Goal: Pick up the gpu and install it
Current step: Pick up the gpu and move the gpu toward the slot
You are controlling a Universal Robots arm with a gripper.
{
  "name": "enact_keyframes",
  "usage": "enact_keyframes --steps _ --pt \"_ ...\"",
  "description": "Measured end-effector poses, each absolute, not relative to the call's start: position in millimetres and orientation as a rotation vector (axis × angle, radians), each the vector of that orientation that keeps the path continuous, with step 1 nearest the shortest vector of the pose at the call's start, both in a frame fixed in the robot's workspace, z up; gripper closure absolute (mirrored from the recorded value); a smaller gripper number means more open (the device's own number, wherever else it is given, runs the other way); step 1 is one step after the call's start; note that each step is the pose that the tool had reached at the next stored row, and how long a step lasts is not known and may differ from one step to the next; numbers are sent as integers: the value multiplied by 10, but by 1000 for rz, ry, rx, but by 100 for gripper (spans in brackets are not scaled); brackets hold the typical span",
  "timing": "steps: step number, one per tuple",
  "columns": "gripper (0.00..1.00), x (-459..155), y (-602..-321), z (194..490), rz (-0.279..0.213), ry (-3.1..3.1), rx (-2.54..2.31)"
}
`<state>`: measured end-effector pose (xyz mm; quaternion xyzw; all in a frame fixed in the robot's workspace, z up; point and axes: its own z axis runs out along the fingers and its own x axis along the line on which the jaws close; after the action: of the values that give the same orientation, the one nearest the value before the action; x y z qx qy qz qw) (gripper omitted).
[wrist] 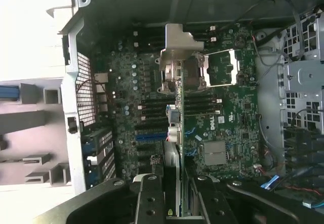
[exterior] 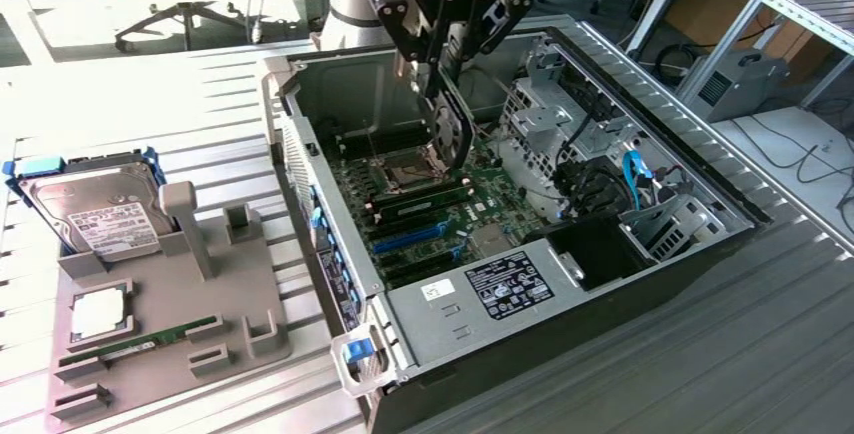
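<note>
The gpu (exterior: 454,129) hangs edge-down over the open computer case (exterior: 694,164), above the motherboard (exterior: 441,214) near the CPU socket. It is a thin dark card, and my gripper (exterior: 443,64) is shut on its upper edge. In the wrist view the gpu (wrist: 177,113) shows edge-on between my gripper's (wrist: 177,204) two black fingers, its silver end bracket (wrist: 179,44) at the far end. The card is above the board, apart from the blue expansion slots (wrist: 150,135).
At the exterior view's left a grey fixture plate (exterior: 174,304) carries a silver hard drive (exterior: 107,219), a green RAM stick (exterior: 134,346) and a small square chip (exterior: 99,312). The case's walls, drive cage (exterior: 561,104) and cables (exterior: 627,179) ring the motherboard.
</note>
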<state>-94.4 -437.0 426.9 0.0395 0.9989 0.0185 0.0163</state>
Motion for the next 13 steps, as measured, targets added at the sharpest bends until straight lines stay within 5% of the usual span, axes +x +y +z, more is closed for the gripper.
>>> enact_keyframes --steps 13 --pt "73 -903 -4292 4228 55 3106 123"
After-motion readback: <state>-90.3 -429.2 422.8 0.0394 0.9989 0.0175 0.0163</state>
